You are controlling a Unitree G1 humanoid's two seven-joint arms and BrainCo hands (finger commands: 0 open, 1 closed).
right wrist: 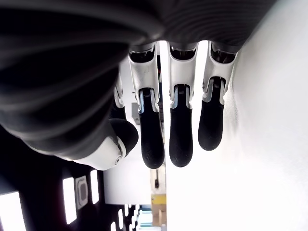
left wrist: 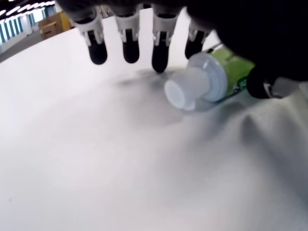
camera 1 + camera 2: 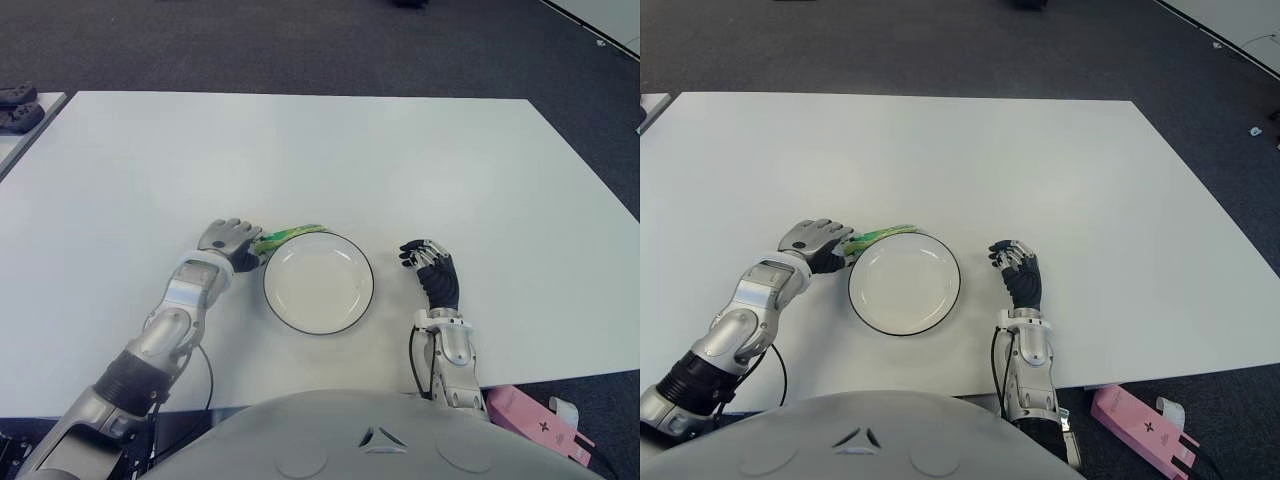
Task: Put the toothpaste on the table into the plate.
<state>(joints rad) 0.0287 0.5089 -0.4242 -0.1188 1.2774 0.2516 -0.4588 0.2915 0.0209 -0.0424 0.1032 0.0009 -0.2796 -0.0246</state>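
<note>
A green toothpaste tube (image 3: 290,236) with a white cap (image 2: 183,91) lies on the white table (image 3: 400,170), its tail against the far-left rim of the empty white plate (image 3: 320,285). My left hand (image 3: 228,238) sits over the tube's cap end, just left of the plate. In the left wrist view its fingers (image 2: 130,43) hang down past the cap with their tips near the table, and the thumb (image 2: 262,82) is beside the tube; they are not closed around it. My right hand (image 3: 432,268) shows right of the plate, fingers (image 1: 180,125) relaxed and holding nothing.
A pink box (image 3: 540,425) lies below the table's front right corner. Dark controllers (image 3: 18,105) sit on a separate surface at the far left. Dark carpet surrounds the table.
</note>
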